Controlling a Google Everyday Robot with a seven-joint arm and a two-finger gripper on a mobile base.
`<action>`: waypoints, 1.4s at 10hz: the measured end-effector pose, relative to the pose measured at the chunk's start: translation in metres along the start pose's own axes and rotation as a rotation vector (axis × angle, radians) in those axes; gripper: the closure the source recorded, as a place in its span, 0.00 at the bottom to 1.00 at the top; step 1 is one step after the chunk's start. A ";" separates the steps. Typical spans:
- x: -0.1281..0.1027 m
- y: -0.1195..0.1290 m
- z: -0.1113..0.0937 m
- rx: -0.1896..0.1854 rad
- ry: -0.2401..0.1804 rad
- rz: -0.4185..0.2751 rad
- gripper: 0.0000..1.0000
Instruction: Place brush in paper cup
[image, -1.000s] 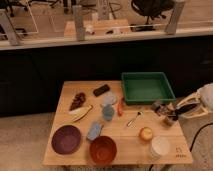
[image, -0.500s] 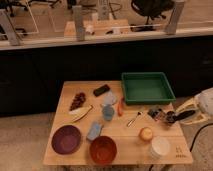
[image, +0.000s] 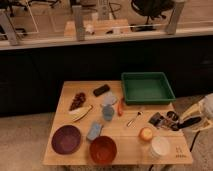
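One pincer (image: 163, 121) grips brush (image: 155, 119) near paper cup (image: 161, 147)

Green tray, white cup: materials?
The green tray: likely plastic, uniform matte green, raised rim. The white cup: probably paper, plain matte white. The gripper, near the table's right edge behind the cup, is shut on the brush.

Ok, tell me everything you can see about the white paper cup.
The paper cup is plain white and round with a wide open rim, standing upright near the table's front right corner. Nothing shows inside it. An orange sits close at its back left; whether they touch is unclear. The gripper, shut on the dark brush, is above the table behind the cup, clear of it.
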 end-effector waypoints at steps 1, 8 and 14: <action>-0.004 0.005 -0.001 -0.009 -0.007 -0.016 0.98; -0.029 0.031 0.001 -0.027 -0.049 -0.072 0.98; -0.050 0.047 0.006 -0.034 -0.084 -0.075 0.98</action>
